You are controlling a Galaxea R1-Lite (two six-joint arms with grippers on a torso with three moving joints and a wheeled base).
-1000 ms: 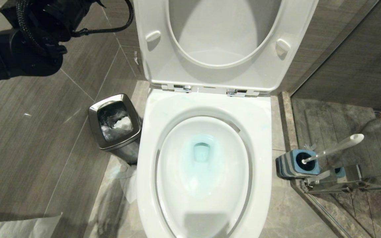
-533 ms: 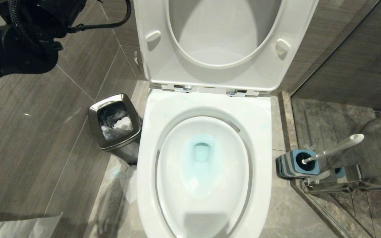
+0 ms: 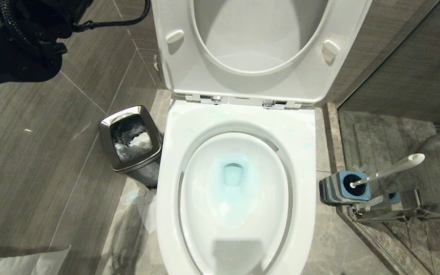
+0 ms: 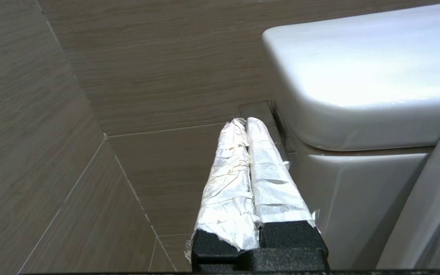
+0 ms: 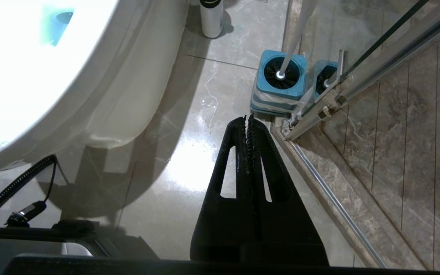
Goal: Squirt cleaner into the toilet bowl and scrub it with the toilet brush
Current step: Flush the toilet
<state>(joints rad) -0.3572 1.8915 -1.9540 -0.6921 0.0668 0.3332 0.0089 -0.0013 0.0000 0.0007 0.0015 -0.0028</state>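
Toilet bowl (image 3: pixel 189 152) and toilet brush (image 3: pixel 390 170) show no legible writing.

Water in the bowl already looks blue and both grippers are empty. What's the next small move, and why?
Probably ease the right gripper, shut and empty, toward the toilet brush and open it. The brush stands in its blue-topped holder on the robot's right; the toilet bowl holds blue-tinted water; the left gripper is up beside the tank.
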